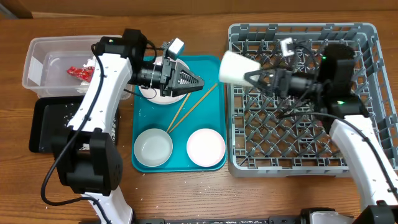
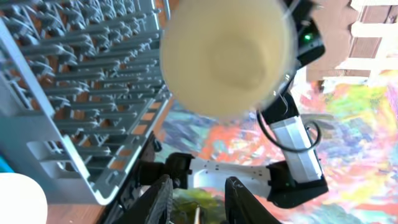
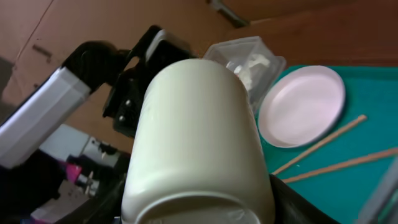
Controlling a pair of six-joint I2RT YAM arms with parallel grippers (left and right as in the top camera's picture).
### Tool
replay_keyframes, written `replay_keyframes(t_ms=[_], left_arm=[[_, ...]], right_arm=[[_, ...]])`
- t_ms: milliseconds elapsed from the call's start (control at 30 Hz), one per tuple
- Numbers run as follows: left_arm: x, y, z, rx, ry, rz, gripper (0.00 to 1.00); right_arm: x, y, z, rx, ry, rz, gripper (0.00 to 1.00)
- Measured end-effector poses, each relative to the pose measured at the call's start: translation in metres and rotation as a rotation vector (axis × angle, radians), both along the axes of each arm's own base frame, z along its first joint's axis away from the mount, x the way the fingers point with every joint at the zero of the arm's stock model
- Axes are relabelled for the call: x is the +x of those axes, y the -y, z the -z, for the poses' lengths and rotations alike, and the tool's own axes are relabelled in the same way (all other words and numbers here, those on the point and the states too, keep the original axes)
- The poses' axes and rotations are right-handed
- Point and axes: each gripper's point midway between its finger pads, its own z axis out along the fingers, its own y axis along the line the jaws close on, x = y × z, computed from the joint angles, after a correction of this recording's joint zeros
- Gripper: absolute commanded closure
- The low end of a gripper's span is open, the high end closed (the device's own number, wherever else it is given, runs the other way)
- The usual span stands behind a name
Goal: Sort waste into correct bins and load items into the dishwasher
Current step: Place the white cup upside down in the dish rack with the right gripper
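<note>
Small white cup [image 3: 199, 143] fills the right wrist view. It lies sideways, mouth towards the left arm, pinched near its base by the right gripper [image 1: 252, 78] over the left edge of the large square grey plastic dish rack [image 1: 292, 137]. Carry it further over the lattice, tip the mouth down, and seat it between pegs before you release. Above the teal serving tray [image 1: 214, 115], the left gripper [image 2: 199, 199] is slightly spread and empty; keep it clear.

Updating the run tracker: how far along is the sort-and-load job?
Done: red wrapper in the clear tub, rice in the black tray.
In hand: right gripper holds the white cup at the dish rack's edge; left gripper is open, empty.
Left: plate, greyish bowl, white bowl and chopsticks sit on the teal tray.
</note>
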Motion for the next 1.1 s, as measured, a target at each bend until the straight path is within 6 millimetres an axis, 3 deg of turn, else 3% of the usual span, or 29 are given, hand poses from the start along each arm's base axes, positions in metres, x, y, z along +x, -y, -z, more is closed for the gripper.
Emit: replay_keyframes(t_ms=[67,133,233,300,367,433,633,833,1100], left_arm=[[0.003,-0.001,0.003,0.012,0.026,-0.002,0.68],[0.007,-0.002,0.011,0.057,0.071,-0.002,0.67],[0.016,-0.008,0.033,0.185,0.144,-0.005,0.67],[0.023,-0.020,0.058,0.348,0.169,-0.017,0.67],[0.030,-0.032,0.076,0.479,0.167,-0.039,0.67],[0.037,-0.052,0.098,0.659,0.147,-0.082,0.67],[0.045,-0.083,0.121,0.891,0.111,-0.154,0.67],[0.047,-0.091,0.125,0.941,0.102,-0.174,0.67],[0.046,-0.093,0.126,0.954,0.096,-0.175,0.67]], right_arm=[[0.002,0.012,0.012,-0.014,-0.081,0.052,0.60],[0.002,0.023,0.037,-0.068,-0.221,0.137,0.60],[-0.013,0.030,0.071,-0.181,-0.406,0.225,0.60],[-0.033,0.031,0.093,-0.324,-0.505,0.275,0.60],[-0.051,0.030,0.101,-0.468,-0.545,0.300,0.60],[-0.064,0.025,0.090,-0.599,-0.529,0.318,0.60],[-0.103,0.023,0.075,-0.836,-0.544,0.358,0.59],[-0.133,0.038,0.089,-0.972,-0.659,0.367,0.59],[-0.136,0.042,0.107,-1.050,-0.737,0.358,0.59]])
